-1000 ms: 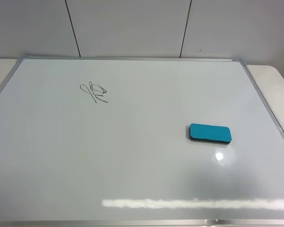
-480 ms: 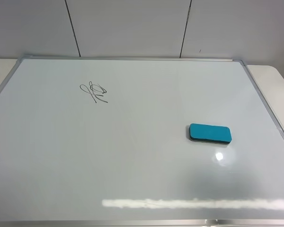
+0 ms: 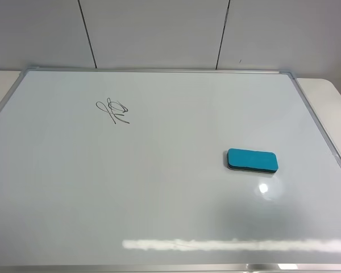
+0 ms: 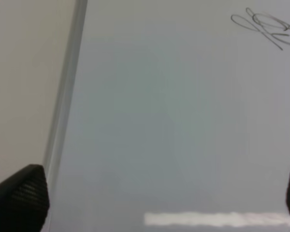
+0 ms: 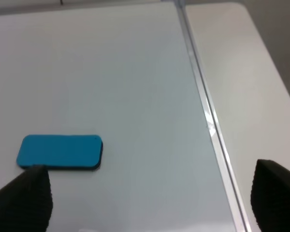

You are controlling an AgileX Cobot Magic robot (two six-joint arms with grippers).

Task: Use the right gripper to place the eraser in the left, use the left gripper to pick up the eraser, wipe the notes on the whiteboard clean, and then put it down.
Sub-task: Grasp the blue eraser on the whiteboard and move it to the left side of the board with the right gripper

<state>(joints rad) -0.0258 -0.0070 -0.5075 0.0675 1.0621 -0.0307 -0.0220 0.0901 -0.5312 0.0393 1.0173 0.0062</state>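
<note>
Exterior high view: nothing has been moved in the last second (so 0 progress yet). The eraser (image 3: pixel 252 160) is left flat near the whiteboard's (image 3: pixel 170 199) right frame, and the notes (image 3: pixel 113 111) are unwiped toward its far-left corner. The left gripper (image 4: pixel 157 198) and right gripper (image 5: pixel 147 198) are held wide, with nothing gripped.

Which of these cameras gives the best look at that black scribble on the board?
The exterior high view: the scribble sits whole and sharp on the whiteboard. The left wrist view catches it blurred, at the frame's edge. The right wrist view misses it, showing the eraser instead.
</note>
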